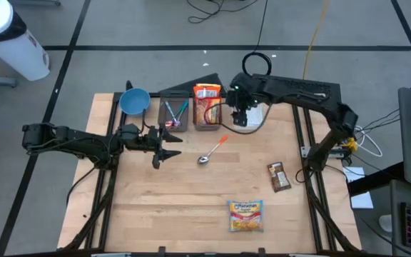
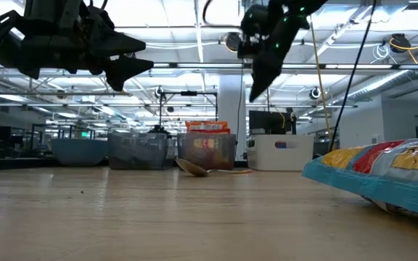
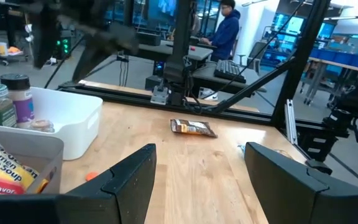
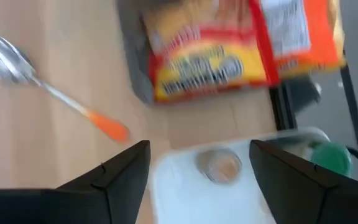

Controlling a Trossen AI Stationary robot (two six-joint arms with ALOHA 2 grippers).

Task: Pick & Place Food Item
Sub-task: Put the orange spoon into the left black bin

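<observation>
Right gripper (image 1: 239,116) fingers apart and empty, hanging above the white plastic tub (image 1: 255,114) of small jars at the table's far edge; left gripper (image 1: 164,146) also spread and empty, waiting near the orange-handled metal spoon (image 1: 212,151); judged step: reach before the pick, next move a descent onto one jar; clear bin (image 1: 207,113) holds red-and-yellow ramen packs; neighbouring clear bin (image 1: 173,114) holds utensils; blue bowl (image 1: 134,101) contents not discernible; yellow noodle packet (image 1: 245,215) and brown snack bar (image 1: 279,176) lie loose on the table.

Along the table's (image 1: 191,207) upper edge a bowl (image 1: 134,101) and two bins (image 1: 174,114) (image 1: 207,108) are lined up left to right — a spoon (image 1: 211,151) is laid just below them. A snack bar (image 1: 279,176) is placed at right, a noodle packet (image 1: 246,215) at lower centre.
</observation>
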